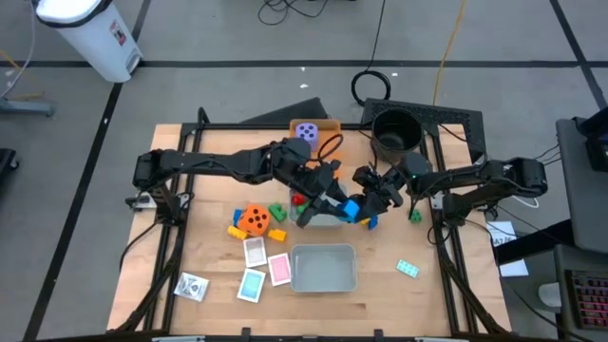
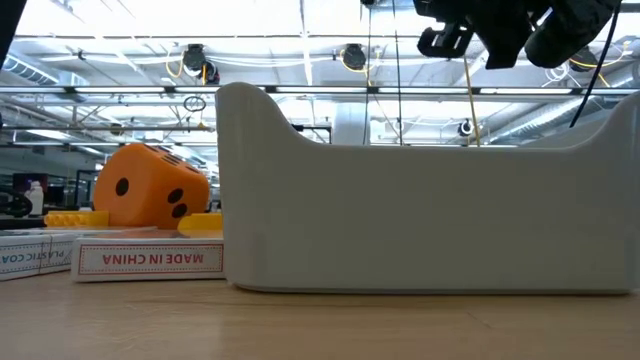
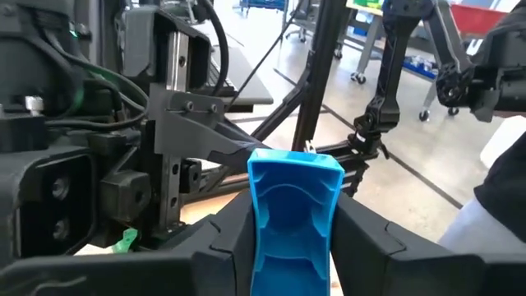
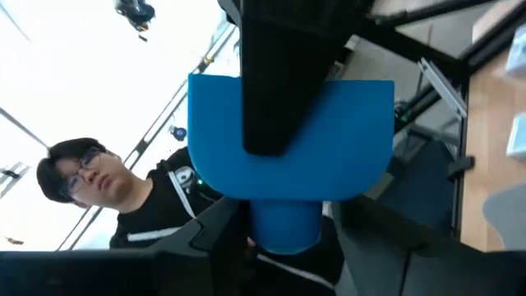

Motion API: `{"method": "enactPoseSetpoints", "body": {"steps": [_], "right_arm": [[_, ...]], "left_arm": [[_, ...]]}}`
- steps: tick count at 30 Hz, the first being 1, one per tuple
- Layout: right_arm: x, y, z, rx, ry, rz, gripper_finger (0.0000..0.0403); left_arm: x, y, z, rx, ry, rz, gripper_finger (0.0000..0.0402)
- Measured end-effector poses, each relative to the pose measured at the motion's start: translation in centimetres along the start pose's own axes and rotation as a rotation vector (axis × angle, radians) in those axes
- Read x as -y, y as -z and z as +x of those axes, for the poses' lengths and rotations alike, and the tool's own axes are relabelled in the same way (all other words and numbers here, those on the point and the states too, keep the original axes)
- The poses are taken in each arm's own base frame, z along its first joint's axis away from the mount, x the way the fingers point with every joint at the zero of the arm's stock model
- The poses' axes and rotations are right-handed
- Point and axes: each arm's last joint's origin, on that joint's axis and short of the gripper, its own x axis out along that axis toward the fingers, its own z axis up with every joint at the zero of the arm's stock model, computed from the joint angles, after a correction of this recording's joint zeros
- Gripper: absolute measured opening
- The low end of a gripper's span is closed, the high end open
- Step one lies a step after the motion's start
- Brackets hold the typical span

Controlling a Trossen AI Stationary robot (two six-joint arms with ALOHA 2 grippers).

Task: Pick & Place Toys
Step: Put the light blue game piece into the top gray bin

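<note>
Hands meet in mid-air over the middle of the bench, and it looks like a handover of the blue brick. The left hand has its fingers pinched snugly on the brick's sides, as its wrist view shows, with the piece standing up between them. The right hand faces it from the other side, and its wrist view shows the same brick sitting between its own fingers, with a dark finger of the other hand across the brick's face; whether the right hand is gripping or letting go cannot be told. The left arm holds the brick above the bench just behind the grey tray, likely so it can be re-gripped at a better angle for dropping in. The tray looks empty from above. Waiting on the bench to the left are the orange die, a green brick, yellow bricks and several cards. The purple die sits on the orange tray at the back. One teal brick lies off to the right, well apart from the rest. A person shows beyond the bench.
</note>
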Motion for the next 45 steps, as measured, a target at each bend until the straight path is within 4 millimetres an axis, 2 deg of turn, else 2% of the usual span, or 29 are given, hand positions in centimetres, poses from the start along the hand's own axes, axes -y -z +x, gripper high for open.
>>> {"method": "enactPoseSetpoints", "body": {"steps": [5, 13, 15, 20, 24, 28, 38, 45], "right_arm": [[-0.5, -0.2, -0.2, 0.018, -0.033, -0.034, 0.0177], [-1.0, -1.2, -1.3, 0.11, -0.045, -0.097, 0.0175], [-1.0, -1.6, -1.6, 0.172, -0.033, -0.146, 0.0174], [-1.5, -2.4, -2.1, 0.437, 0.028, -0.41, 0.0171], [-1.9, -2.9, -2.5, 0.663, 0.148, -0.62, 0.0171], [-2.4, -2.8, -2.4, 0.777, 0.265, -0.758, 0.0171], [-4.0, -3.3, -0.1, 0.716, 0.308, -0.857, 0.0171], [-4.3, -3.6, 0.0, 0.741, 0.346, -0.875, 0.0171]], "left_arm": [[-0.1, -1.0, -1.4, 0.02, -0.015, 0.007, 0.0125], [-0.4, -3.7, -5.5, 0.102, -0.071, -0.053, 0.0127], [-0.5, -4.5, -6.9, 0.127, -0.094, -0.083, 0.0128], [-1.3, -5.7, -9.5, 0.19, -0.144, -0.187, 0.0122], [-2.0, -5.6, -10.2, 0.193, -0.164, -0.29, 0.0125], [-2.0, -5.6, -10.2, 0.197, -0.186, -0.301, 0.0124], [-3.2, -5.1, -10.4, 0.196, -0.284, -0.298, 0.0125], [-3.4, -4.9, -10.3, 0.194, -0.295, -0.301, 0.0125]]}}
